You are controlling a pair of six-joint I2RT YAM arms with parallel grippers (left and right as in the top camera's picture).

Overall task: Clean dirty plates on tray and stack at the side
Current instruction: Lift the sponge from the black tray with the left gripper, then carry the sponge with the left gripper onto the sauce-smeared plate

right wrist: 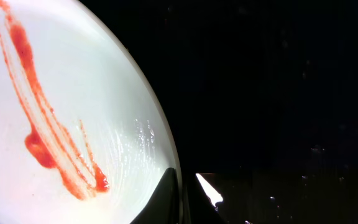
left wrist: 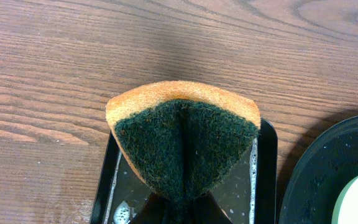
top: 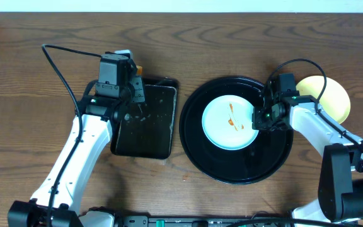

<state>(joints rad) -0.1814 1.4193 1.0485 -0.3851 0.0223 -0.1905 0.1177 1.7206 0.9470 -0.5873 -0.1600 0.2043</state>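
A pale mint-blue plate (top: 222, 129) with an orange-red sauce smear (top: 232, 116) lies in the middle of the large round black tray (top: 235, 169). My right gripper (top: 258, 117) is shut on that plate's right rim; in the right wrist view the plate (right wrist: 98, 74) fills the left side, and the gripper (right wrist: 183, 202) pinches its edge beside the smear (right wrist: 42, 140). A pale yellow plate (top: 334, 99) rests on the table to the right of the tray. My left gripper (top: 133, 71) is shut on a folded sponge (left wrist: 185, 140), green side showing, above the far end of the sponge tray (top: 145, 126).
The rectangular black sponge tray (left wrist: 265, 180) holds a film of soapy water. The round tray's rim (left wrist: 316, 174) sits close to its right side. Bare wooden table lies beyond the sponge. A cable loops over the table at the back left.
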